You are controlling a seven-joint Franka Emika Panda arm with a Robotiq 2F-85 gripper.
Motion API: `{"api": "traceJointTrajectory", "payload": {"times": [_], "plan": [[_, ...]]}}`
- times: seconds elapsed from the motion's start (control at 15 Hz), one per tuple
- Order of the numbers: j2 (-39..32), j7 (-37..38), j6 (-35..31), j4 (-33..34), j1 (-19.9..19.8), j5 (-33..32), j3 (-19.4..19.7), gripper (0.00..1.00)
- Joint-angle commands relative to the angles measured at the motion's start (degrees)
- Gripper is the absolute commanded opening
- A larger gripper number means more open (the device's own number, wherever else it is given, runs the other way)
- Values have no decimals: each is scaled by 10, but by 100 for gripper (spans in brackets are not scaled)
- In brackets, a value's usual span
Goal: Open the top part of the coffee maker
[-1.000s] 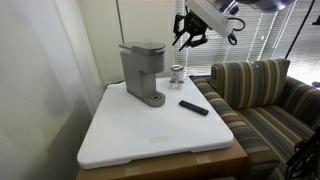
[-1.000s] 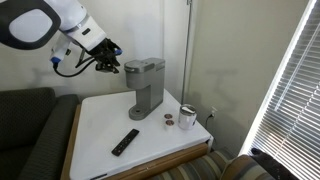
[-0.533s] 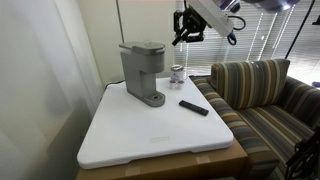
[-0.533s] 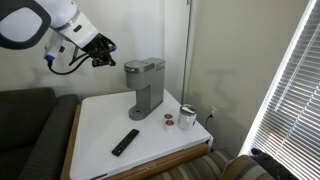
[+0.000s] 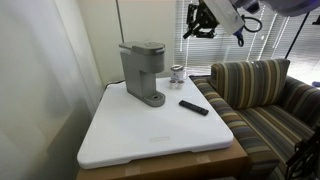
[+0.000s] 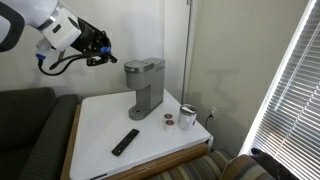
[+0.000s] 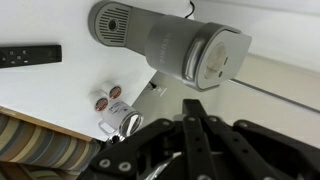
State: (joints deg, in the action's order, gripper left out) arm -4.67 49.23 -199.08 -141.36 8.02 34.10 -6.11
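While the slim grey plastic coffee maker [image 5: 145, 75] stands on the white bench [image 5: 150, 135], rounded grey top part [image 5: 143, 48] down, black fingers [image 7: 192, 125] hang well apart from it, pressed together, empty.

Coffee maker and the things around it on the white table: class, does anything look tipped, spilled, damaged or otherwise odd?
Nothing stands out. The coffee maker stands upright with its top part down, the white mug is upright beside it, and the black remote lies flat on the table. No spill shows.
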Motion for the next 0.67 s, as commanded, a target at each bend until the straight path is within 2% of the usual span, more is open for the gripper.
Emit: {"api": "traceJointTrajectory", "payload": {"times": [0.0, 0.2, 0.33, 0.6], "plan": [[2, 10, 2, 30, -1, 6, -2, 0], [-16, 38, 6, 47, 7, -15, 2, 0], [-39, 69, 11, 36, 1, -24, -16, 0], [-65, 78, 96, 32, 1, -9, -21, 0]]}}
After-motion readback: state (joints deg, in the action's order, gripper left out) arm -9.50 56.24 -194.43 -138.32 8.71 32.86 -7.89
